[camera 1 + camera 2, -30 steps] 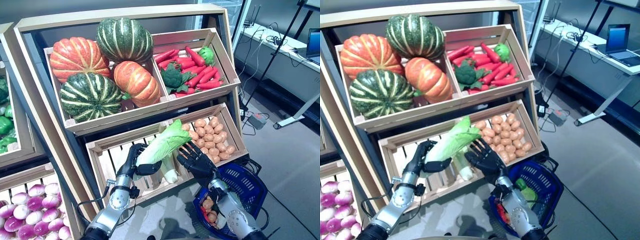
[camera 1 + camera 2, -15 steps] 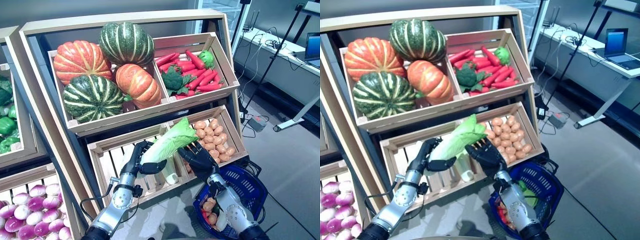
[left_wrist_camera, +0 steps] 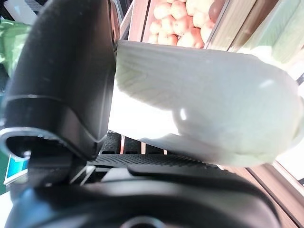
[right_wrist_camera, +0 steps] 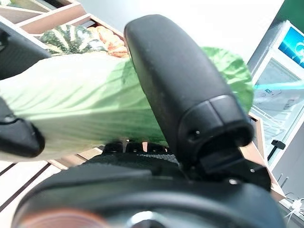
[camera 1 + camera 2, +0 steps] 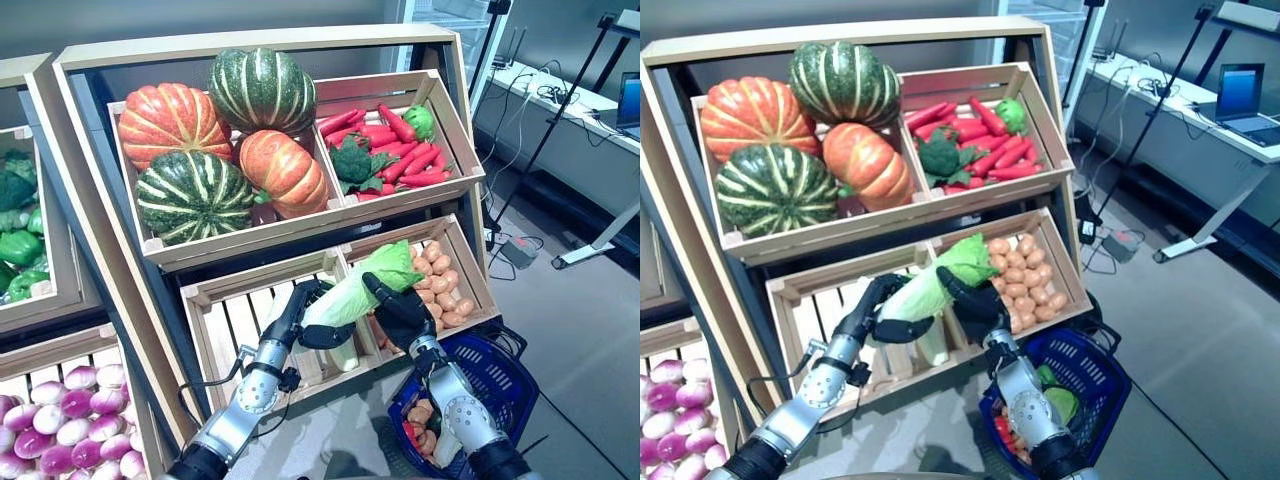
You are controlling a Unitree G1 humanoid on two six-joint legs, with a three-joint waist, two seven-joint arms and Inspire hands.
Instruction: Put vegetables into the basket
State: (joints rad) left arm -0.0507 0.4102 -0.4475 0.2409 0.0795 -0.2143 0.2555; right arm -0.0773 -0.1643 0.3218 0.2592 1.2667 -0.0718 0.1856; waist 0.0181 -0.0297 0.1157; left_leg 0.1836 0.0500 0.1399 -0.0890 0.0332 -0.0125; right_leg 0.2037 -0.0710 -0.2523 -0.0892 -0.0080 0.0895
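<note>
The left robot hand (image 5: 303, 318) clasps one cabbage (image 5: 362, 290), held clear above the crate's front rim (image 5: 330, 367). The blue basket (image 5: 505, 375) sits open on the floor, below right.

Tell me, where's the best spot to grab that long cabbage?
Probably around its middle. The cabbage is long, pale and firm at the stalk, leafy and loose at the top, lying tilted. Here the left hand wraps the stalk end and the open right hand meets the leafy end, from opposite sides.

A tall wooden shelf unit (image 5: 90, 200) fills the left and middle. A grey floor (image 5: 580, 330) spreads to the right. Far right stands a white desk (image 5: 1200, 150) carrying a laptop (image 5: 1240, 90), with a black stand pole (image 5: 545, 110) nearby.
</note>
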